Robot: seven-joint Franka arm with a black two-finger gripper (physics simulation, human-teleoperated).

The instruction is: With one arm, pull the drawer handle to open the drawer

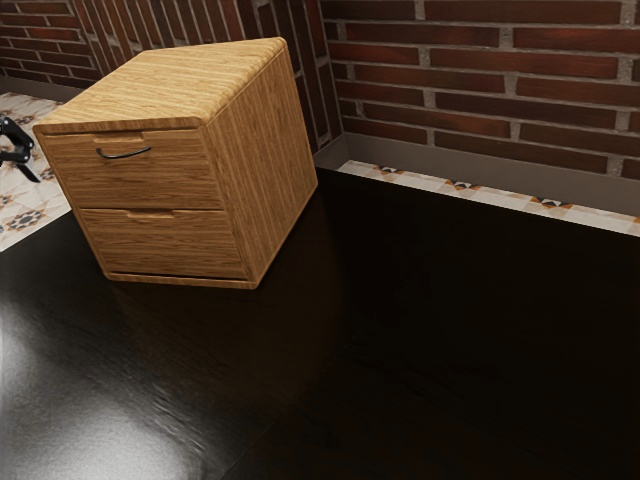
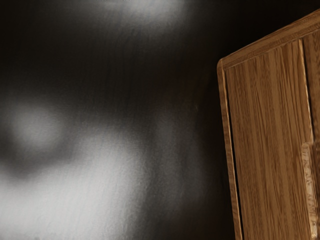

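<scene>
As it is being viewed from the side, table (image 1: 400,350): a glossy black top is being lit with pale glare near the front, and the same glare is being caught on it in the wrist view (image 2: 75,175).
Cabinet (image 1: 260,150): a wooden two-drawer box is being carried upright on the table, toward the exterior view's left; one corner (image 2: 270,150) is being shown in the wrist view.
Lower drawer (image 1: 165,245): being shown flush in the cabinet's front.
Upper drawer (image 1: 150,185): its front is being shown about level with the lower one.
Handle (image 1: 124,153): a dark curved bar is being carried high on the upper drawer's front, with nothing touching it.
Tool (image 1: 14,148): being held at the exterior view's left edge, apart from the handle; whether it is spread or pressed together cannot be told.
Floor (image 1: 25,215): patterned tiles are being shown beyond the table.
Wall (image 1: 480,80): red brick is being shown behind everything.
</scene>
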